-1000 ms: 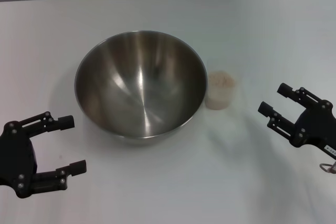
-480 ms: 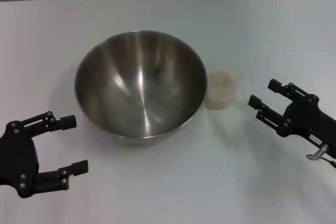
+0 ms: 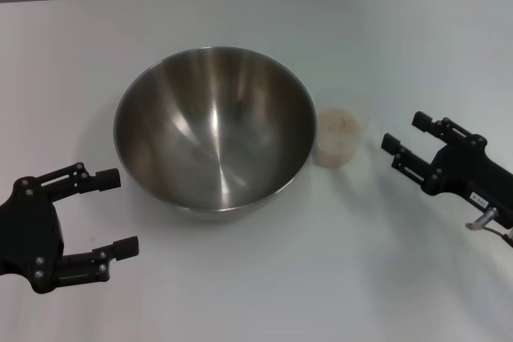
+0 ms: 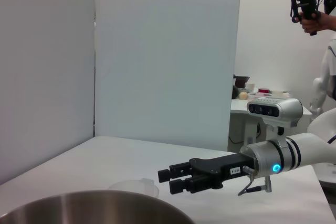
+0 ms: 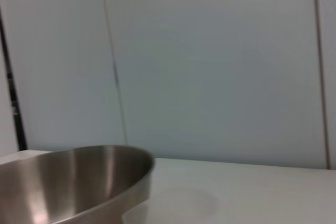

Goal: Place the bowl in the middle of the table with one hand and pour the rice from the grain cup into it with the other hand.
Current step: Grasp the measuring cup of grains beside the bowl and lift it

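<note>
Head view, left to right: the left gripper (image 3: 108,214) hangs with jaws apart near the table's (image 3: 256,278) front edge, short of the bowl (image 3: 215,127) sitting mid-table. The grain cup (image 3: 337,137), full of rice (image 3: 338,123), stands just beside the bowl's right rim. The right gripper (image 3: 406,143), jaws apart, has closed in on the cup since a second ago, so a grasp seems imminent, with bare tabletop between them.

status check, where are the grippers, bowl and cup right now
Left gripper open, near side of bowl. Right gripper open, aimed at cup, not touching. Rice in cup. Nothing between.
</note>
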{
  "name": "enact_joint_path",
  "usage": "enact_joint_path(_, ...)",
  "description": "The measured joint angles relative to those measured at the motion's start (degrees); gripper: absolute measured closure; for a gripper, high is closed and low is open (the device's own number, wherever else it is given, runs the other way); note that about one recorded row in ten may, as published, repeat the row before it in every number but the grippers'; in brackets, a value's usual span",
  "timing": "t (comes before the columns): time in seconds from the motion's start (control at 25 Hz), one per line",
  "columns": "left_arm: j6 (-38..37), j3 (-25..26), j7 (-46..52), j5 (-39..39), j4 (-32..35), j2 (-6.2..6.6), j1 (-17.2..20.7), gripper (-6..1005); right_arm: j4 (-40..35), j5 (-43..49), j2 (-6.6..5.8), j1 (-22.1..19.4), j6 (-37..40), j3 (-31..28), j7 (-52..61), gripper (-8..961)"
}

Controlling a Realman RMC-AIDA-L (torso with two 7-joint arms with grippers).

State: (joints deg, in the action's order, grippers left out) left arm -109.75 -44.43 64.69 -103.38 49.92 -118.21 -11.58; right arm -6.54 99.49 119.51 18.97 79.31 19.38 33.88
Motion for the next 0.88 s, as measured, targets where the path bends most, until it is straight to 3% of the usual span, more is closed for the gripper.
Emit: enact_joint_path(0.88, 0.59, 0.19, 0.0, 0.19, -0.09, 0.0, -1.41, 172, 0.74, 0.0, 0.05, 2.18, -4.36, -1.34, 0.18, 294)
